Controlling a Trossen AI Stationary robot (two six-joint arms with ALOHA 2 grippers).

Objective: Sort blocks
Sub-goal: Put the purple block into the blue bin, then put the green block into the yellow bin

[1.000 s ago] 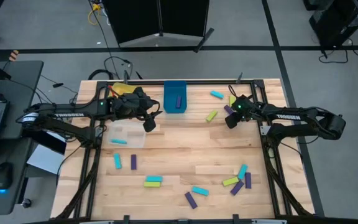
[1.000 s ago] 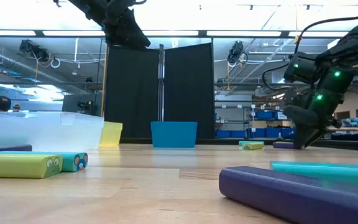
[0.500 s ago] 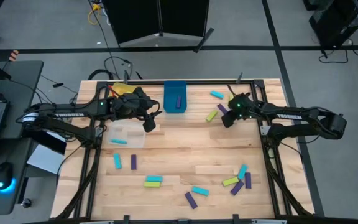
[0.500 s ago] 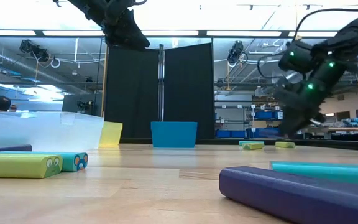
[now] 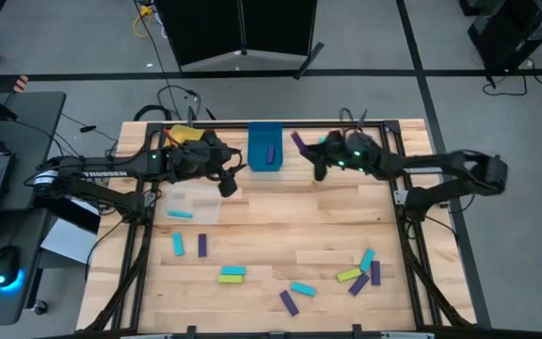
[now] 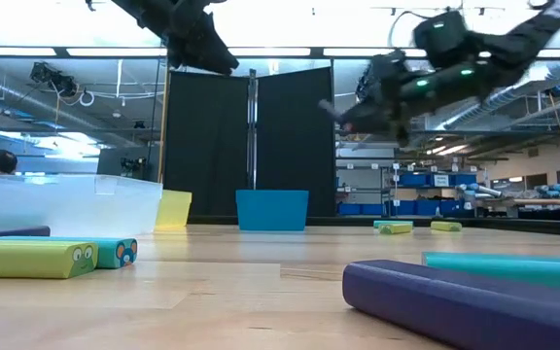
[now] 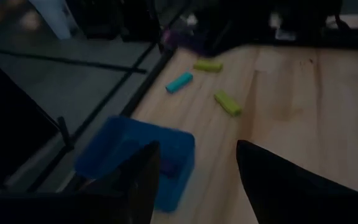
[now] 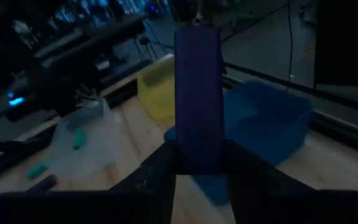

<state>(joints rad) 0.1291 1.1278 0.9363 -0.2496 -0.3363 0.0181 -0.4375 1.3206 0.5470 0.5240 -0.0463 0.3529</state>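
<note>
My right gripper (image 8: 197,163) clamps a purple block (image 8: 197,99); releasing early drops it short of the blue bin (image 8: 263,124) ahead.

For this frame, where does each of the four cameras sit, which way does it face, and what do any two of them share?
High view: above the table, looking straight down; both arms show, the right gripper carrying a purple block toward the blue bin.
Low view: at table-top height, looking level across the table; both arms enter from above.
Left wrist view: on the left arm, looking past its open fingers at the blue bin.
Right wrist view: on the right arm, its fingers clamping the purple block.
Shared: the high view and both wrist views show the blue bin.
</note>
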